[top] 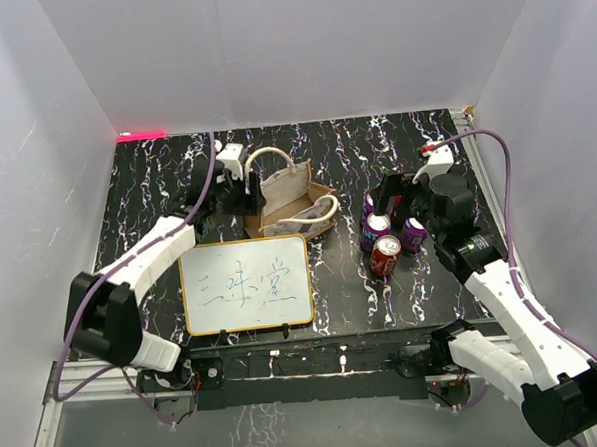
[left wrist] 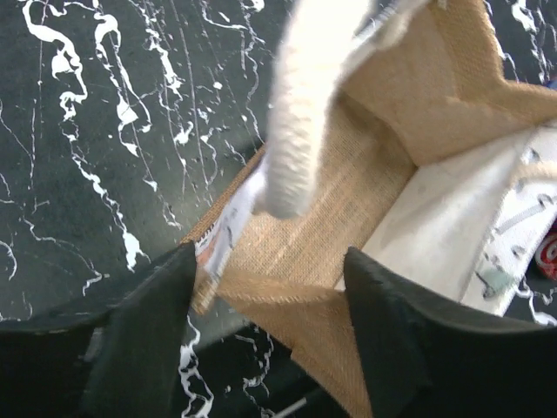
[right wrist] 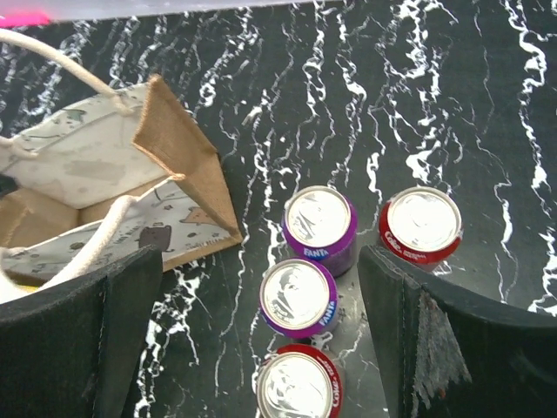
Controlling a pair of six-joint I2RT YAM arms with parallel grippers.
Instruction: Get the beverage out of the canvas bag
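Since 5 cans [top: 384, 251] sit at 3 o'clock of canvas bag [top: 280, 189], which looks empty, task prob. done; L+R jaws spread.

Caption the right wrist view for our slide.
Open right gripper over upright cans, two purple, two red, beside the bag.

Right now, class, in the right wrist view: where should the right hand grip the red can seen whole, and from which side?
Grip the red can by its round side wall, coming down from above: it stands upright, lid up. A purple can stands close beside it, so the open right hand should probably straddle its other, free sides.
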